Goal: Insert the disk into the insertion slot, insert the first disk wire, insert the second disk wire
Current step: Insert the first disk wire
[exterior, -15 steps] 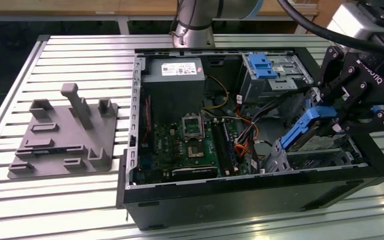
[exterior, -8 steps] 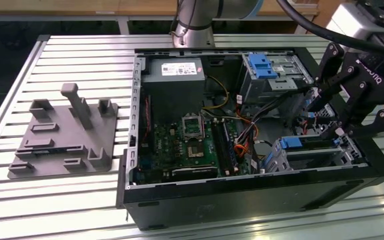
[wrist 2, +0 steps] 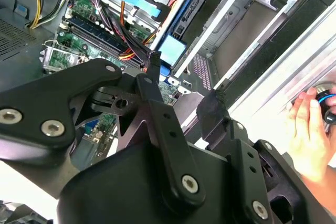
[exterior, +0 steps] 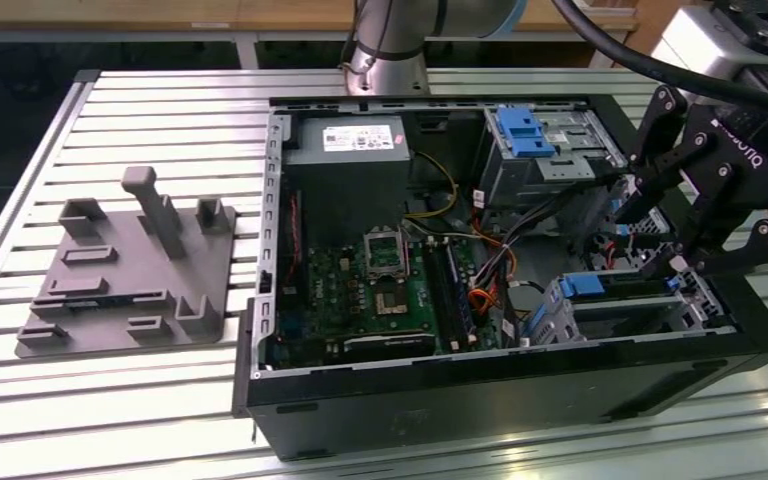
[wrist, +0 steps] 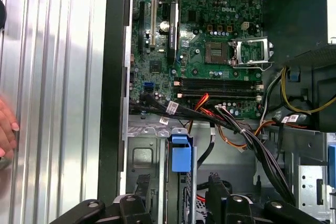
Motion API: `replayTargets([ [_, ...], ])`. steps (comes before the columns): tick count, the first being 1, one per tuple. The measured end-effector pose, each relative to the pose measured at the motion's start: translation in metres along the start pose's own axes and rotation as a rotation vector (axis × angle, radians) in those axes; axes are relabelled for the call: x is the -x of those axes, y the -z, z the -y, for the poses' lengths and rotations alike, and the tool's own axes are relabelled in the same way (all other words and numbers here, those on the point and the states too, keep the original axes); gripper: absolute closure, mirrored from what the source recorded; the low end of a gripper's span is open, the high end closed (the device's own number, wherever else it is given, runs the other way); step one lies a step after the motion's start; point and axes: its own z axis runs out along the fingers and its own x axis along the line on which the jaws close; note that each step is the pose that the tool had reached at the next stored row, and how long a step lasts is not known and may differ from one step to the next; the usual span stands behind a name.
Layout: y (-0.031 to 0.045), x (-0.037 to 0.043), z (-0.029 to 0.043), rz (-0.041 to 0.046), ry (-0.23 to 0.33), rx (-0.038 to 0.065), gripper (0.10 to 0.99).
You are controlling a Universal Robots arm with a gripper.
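Your gripper (exterior: 684, 262) hangs over the near corner of the open computer case (exterior: 491, 400), on the exterior view's right, just above the insertion slot (exterior: 554, 322). Its jaws stand apart and hold nothing. The disk (exterior: 584, 287) looks like it sits inside the slot with its blue frame poking up (I judge it is in, since nothing grips it). The gripper is low and close there because that is where the work is.

In the first wrist view you look down past the fingertips (wrist: 215, 184) at the blue frame. The loose wires (wrist: 236, 129) lie just beside it, near the motherboard (wrist: 210, 51). The second wrist view adds a person's hand (wrist 2: 310, 129) resting on the table (wrist 2: 294, 72) beside the case.
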Motion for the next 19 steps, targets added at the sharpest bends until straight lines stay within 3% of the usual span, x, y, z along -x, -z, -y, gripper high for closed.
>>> replayTargets([
  [7, -0.0001, 0.0000, 0.0002, -0.0001, -0.001, 0.000, 0.529],
  [13, -0.0017, -0.0001, 0.0008, 0.0043, -0.066, -0.004, 0.529],
  [14, -0.0019, 0.0005, 0.0013, -0.0051, -0.068, -0.004, 0.529],
  [19, -0.0028, 0.0075, 0.0029, -0.0964, -0.074, -0.003, 0.529],
])
